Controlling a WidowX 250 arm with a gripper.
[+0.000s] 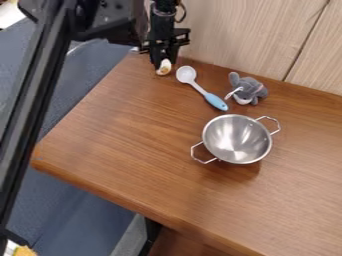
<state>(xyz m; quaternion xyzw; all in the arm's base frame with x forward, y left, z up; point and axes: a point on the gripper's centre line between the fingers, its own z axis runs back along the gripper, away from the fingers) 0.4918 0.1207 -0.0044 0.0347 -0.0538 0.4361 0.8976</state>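
Piece [163,67], small, white and tan: at the far left of the table, in the claw; full entry below.

Table [123,140]: brown wood grain; near edge slanting from left down to right.

Pot [236,139]: metal, round, mouth up, right of the middle; one handle to its near left, one to its far right. The handles jut out and look easy to snag, so anything low should pass well wide of them.

Spoon [202,89]: blue grip toward the pot, pale head pointing far left, close to the piece. Tightest neighbour; sideways travel at table height could nudge it, so height first, then travel.

Toy [248,89]: grey, plush-looking, far side, right of the spoon. Soft, probably light; best left a generous gap.

Piece, continued: just left of the spoon's head. Whether it touches the wood, cannot tell. Looks small and rounded, thus apt to roll or twist out; an even, moderate squeeze across its middle should suit it, with slow starts and stops.

Claw [165,62]: black, pointing down, seemingly pinching the piece between its tips. Best kept upright.

Wall [230,35]: pale wood panels, behind; little room on that side, so no swing toward it.
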